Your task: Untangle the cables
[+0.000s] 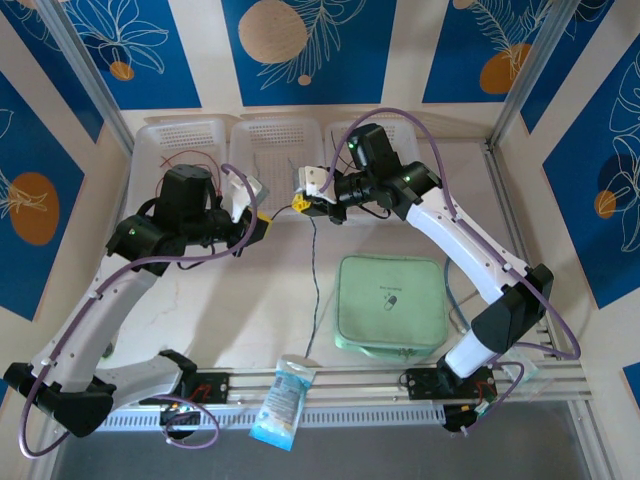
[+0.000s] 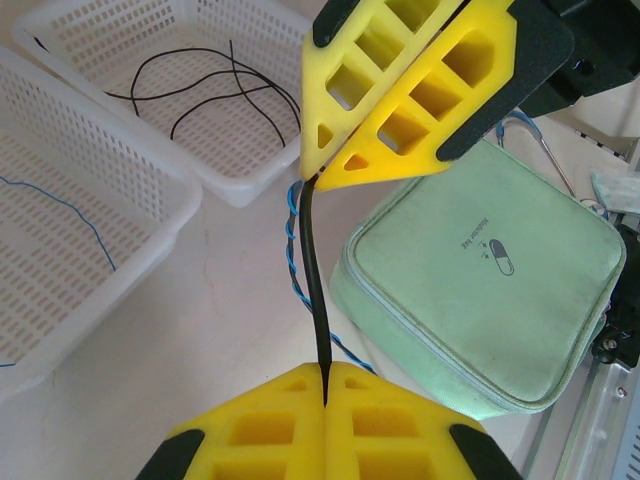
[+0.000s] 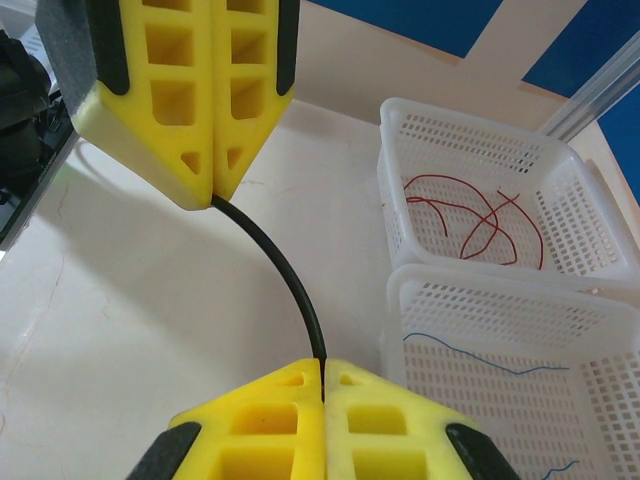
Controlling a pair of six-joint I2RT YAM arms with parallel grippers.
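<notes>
Your left arm (image 1: 110, 300) bows out wide at the lower left of the top view. Its forearm climbs toward the upper centre and its wrist turns to the right. Your right arm (image 1: 470, 240) rises from the lower right and leans up and to the left, with its wrist pointing left. The two meet nose to nose just below the middle basket (image 1: 270, 125).

Your left gripper (image 2: 326, 385) is squeezed fully closed on one end of a short stretch of black cable (image 2: 316, 270). Your right gripper (image 3: 323, 368) is clamped just as tight on the other end. The cable spans the small gap between the two pairs of yellow fingers in a gentle curve, lifted off the surface (image 1: 230, 300).

In the left wrist view, a blue twisted wire (image 2: 293, 262) runs beside the black cable in the centre of the frame and continues to the edge of the green pouch (image 2: 480, 270).

Red wires (image 3: 470, 215) lie in the left basket (image 1: 150, 128). A blue wire (image 3: 480, 357) lies in the middle one. Black wires (image 2: 200, 90) lie in the right basket (image 2: 235, 185), at the upper left of the left wrist view.
</notes>
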